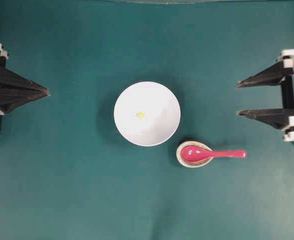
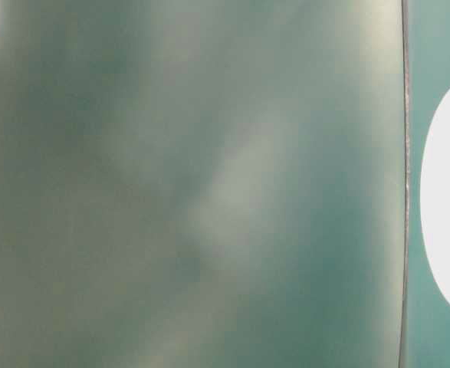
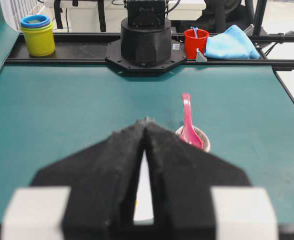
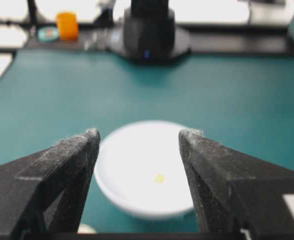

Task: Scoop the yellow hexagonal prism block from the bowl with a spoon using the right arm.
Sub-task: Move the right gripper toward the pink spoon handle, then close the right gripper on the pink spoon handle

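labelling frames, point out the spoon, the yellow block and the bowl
spoon (image 1: pixel 214 153), overhead view, on the handle near the scoop
yellow block (image 1: pixel 140 115), overhead view, its top face
bowl (image 1: pixel 159 97), overhead view, bare inner wall

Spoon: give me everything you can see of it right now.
The spoon is glossy pink-red, one piece, ceramic or plastic by its look, with an oval scoop and a short straight handle. Its scoop lies hollow side up in a small speckled beige dish, the handle running out over the dish's rim towards the right arm's side. It sits just below and right of the white bowl in the overhead view, apart from it. Nothing is in the scoop, and neither gripper touches it.
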### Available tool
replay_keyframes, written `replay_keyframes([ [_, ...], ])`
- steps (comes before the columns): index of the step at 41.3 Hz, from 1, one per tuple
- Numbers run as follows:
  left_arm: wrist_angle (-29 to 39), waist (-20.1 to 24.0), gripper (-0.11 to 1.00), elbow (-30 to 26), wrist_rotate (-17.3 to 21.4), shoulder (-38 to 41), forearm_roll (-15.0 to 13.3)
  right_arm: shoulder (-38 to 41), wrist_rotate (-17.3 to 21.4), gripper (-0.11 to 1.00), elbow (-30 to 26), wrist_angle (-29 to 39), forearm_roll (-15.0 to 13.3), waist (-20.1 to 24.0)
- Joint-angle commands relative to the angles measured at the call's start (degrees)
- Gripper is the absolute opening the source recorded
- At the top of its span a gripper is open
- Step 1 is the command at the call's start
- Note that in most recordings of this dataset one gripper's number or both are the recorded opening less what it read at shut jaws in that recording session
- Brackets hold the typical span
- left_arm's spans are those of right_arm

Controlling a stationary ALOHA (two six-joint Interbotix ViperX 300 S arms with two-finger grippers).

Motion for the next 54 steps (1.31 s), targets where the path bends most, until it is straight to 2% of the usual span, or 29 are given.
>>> replay_keyframes([
  [1,-0.18,0.0,0.06,-1.67,0.0,0.18,0.18,2.64,0.18,0.64,0.53,-0.97,0.35,0.0],
  [6,0.09,0.0,0.06,-1.67,0.09,0.18,0.18,7.91,0.26,0.64,3.16,-5.8,1.23,0.79],
  [10,-0.26,0.0,0.06,-1.67,0.18,0.09,0.18,13.27,0.26,0.64,6.15,-13.89,3.08,3.08],
  [15,-0.26,0.0,0.06,-1.67,0.18,-0.18,0.18,21.45,0.26,0.63,9.49,-26.72,6.33,8.17],
  [21,-0.18,0.0,0.06,-1.76,0.18,-0.53,0.18,31.11,0.35,0.63,10.72,-38.67,10.55,15.03],
  [28,0.09,0.0,0.06,-1.76,0.18,-1.05,0.18,41.75,0.35,0.63,10.11,-47.37,16.26,21.53],
  [34,0.18,0.0,0.06,-1.85,0.18,-1.23,0.18,47.72,0.53,0.63,9.4,-52.29,20.92,26.02],
  [39,0.18,0.0,0.06,-1.85,0.18,-1.32,0.18,51.5,2.29,0.63,9.32,-54.58,23.99,28.83],
  [46,0.18,0.0,0.06,-1.85,0.18,-1.32,0.18,54.93,4.39,0.63,8.61,-55.2,25.66,30.67],
  [54,0.26,0.0,0.06,-1.85,0.18,-1.41,0.18,58.27,4.92,0.63,7.47,-55.02,27.33,30.85],
])
